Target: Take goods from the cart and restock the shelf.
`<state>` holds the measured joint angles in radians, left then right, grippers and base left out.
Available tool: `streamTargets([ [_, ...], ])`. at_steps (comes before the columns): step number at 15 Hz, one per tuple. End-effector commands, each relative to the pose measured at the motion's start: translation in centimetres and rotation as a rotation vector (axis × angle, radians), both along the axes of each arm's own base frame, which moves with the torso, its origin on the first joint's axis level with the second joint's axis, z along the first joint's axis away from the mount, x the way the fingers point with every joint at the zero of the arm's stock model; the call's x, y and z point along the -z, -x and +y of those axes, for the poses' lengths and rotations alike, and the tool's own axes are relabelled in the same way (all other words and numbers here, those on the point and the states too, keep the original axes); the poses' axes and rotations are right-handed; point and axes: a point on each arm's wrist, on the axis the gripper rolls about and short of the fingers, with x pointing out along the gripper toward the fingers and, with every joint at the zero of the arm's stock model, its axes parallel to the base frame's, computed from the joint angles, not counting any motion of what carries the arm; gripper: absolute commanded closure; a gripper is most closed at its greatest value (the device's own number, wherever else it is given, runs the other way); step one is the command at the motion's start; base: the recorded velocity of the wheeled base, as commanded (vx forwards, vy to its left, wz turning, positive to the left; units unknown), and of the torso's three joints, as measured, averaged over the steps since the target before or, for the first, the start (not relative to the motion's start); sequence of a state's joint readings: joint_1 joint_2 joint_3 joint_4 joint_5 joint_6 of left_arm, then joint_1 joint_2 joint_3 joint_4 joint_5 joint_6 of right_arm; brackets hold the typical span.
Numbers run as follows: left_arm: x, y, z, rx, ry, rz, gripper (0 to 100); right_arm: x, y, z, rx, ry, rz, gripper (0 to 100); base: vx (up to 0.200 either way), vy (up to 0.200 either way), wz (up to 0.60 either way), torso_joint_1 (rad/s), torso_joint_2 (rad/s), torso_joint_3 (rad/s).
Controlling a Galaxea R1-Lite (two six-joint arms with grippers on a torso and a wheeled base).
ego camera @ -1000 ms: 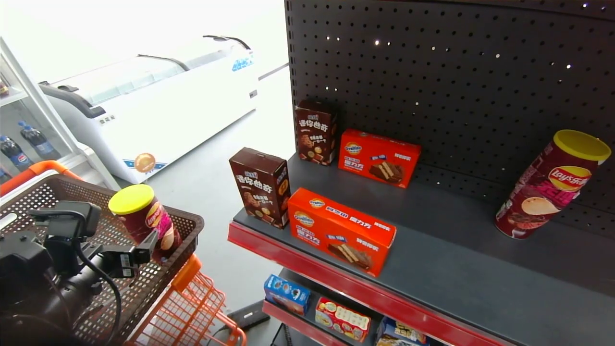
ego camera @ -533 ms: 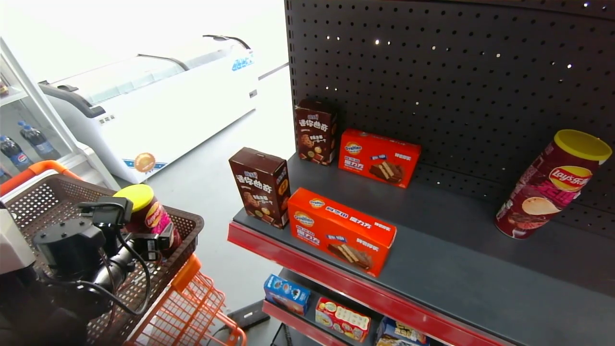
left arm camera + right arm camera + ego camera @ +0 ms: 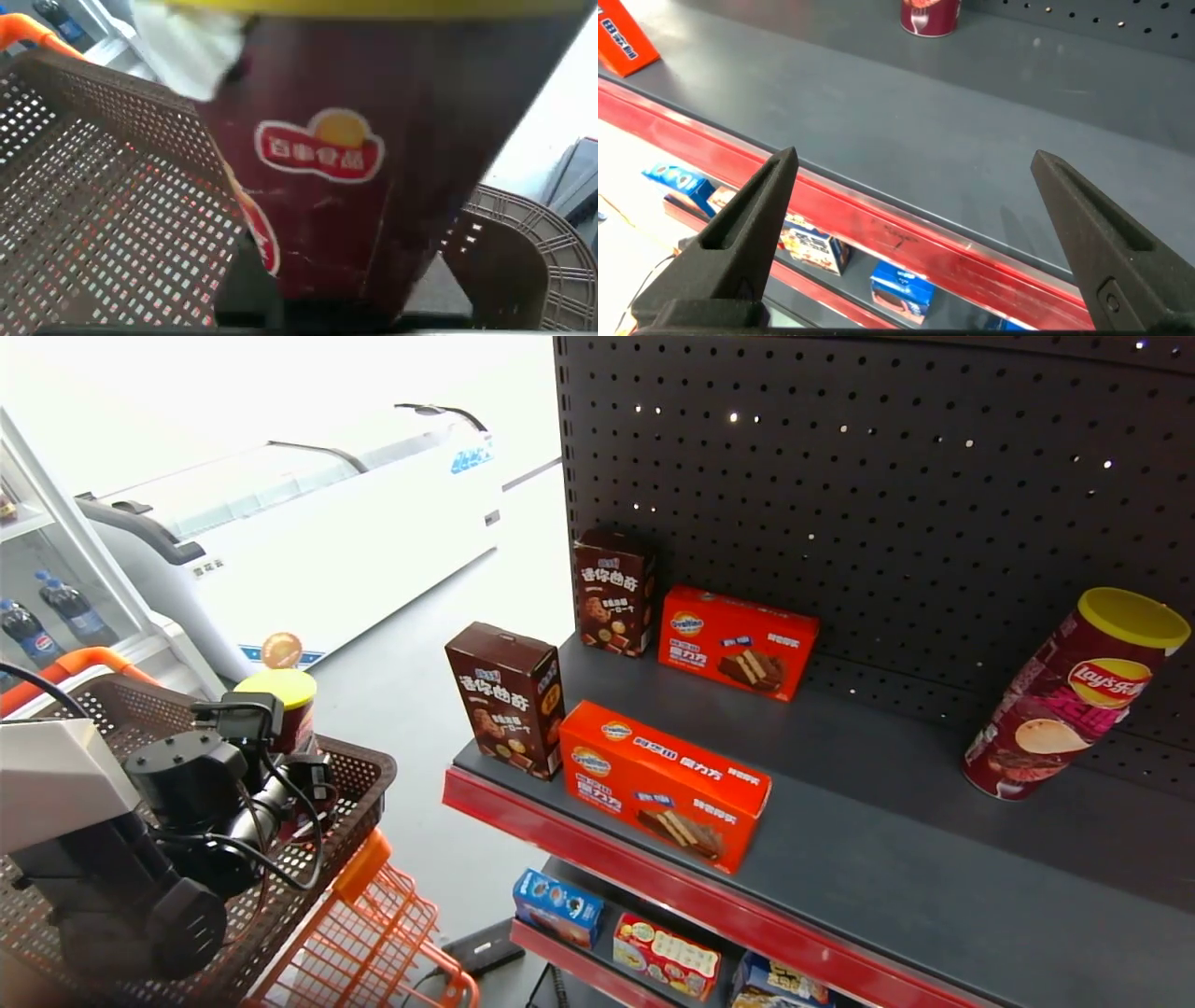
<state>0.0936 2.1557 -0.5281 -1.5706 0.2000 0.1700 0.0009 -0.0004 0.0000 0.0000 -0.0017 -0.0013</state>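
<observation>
Brown mesh of the cart (image 3: 364,775) sits at the lower left of the head view, and that is where the change is. A second ago the can (image 3: 276,688) stood lower inside it, with my left gripper (image 3: 301,767) only coming alongside. Now its yellow lid rides higher in the frame and my arm has swung in over the basket. My left gripper is closed round the can's dark red body, low down (the left wrist view has the label pressed close between both fingers). I judge the pick done and the carry to the shelf (image 3: 840,859) next, though I cannot tell whether the base has cleared the rim. My right gripper (image 3: 920,245) hangs over the shelf's red front edge, spread wide with nothing in it.

The shelf is a dark grey board running from the centre to the lower right, backed by a black pegboard (image 3: 887,476). Its middle and right front are bare. Two orange boxes (image 3: 663,784) and two brown boxes (image 3: 509,695) crowd its left end. A second can (image 3: 1064,709) stands at the far right against the pegboard (a likely neighbour for mine). Off the shelf, a white freezer (image 3: 308,532) fills the upper left, and bottles (image 3: 56,607) show at the left edge.
</observation>
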Motion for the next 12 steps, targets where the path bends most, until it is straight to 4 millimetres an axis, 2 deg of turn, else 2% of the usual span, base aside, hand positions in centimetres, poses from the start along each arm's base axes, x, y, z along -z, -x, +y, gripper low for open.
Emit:
streamTargets([
  [1,0.0,-0.2,0.0,-0.001,0.001,-0.004,100,0.0,0.0,0.0,0.001,0.000,0.000,0,0.000,0.000,0.00,0.000,0.00,0.000],
  [2,-0.6,-0.1,0.0,-0.001,0.006,-0.026,100,0.0,0.0,0.0,-0.001,0.000,0.000,0,0.000,0.000,0.00,0.000,0.00,0.000],
  [3,-2.5,0.3,-0.1,0.004,0.003,-0.084,100,0.0,0.0,0.0,-0.001,0.000,0.000,0,0.000,0.000,0.00,0.000,0.00,0.000],
  [4,-2.9,0.4,-0.2,0.008,0.002,-0.095,100,0.0,0.0,0.0,0.001,0.000,0.000,0,0.000,0.000,0.00,0.000,0.00,0.000],
  [5,-5.7,1.1,-0.3,0.014,-0.015,-0.175,100,0.0,0.0,0.0,-0.001,0.000,0.000,0,0.000,0.000,0.00,0.000,0.00,0.000],
  [6,-6.8,1.3,-0.4,0.019,-0.018,-0.193,100,0.0,0.0,0.0,-0.001,0.000,0.000,0,0.000,0.000,0.00,0.000,0.00,0.000],
  [7,-8.7,2.1,-0.6,0.027,-0.021,-0.209,100,0.0,0.0,0.0,0.001,0.000,0.000,0,0.000,0.000,0.00,0.000,0.00,0.000],
  [8,-8.8,2.2,-0.7,0.028,-0.021,-0.208,100,0.0,0.0,0.0,-0.001,0.000,0.000,0,0.000,0.000,0.00,0.000,0.00,0.000],
  [9,-10.7,3.5,-1.7,0.065,-0.013,-0.196,100,0.0,0.0,0.0,-0.001,0.000,0.000,0,0.000,0.000,0.00,0.000,0.00,0.000],
  [11,-12.5,5.5,-3.2,0.207,-0.017,-0.213,100,0.0,0.0,0.0,-0.001,0.000,0.000,0,0.000,0.000,0.00,0.000,0.00,0.000],
  [12,-12.5,5.9,-3.5,0.237,-0.016,-0.207,100,0.0,0.0,0.0,-0.001,0.000,0.000,0,0.000,0.000,0.00,0.000,0.00,0.000],
])
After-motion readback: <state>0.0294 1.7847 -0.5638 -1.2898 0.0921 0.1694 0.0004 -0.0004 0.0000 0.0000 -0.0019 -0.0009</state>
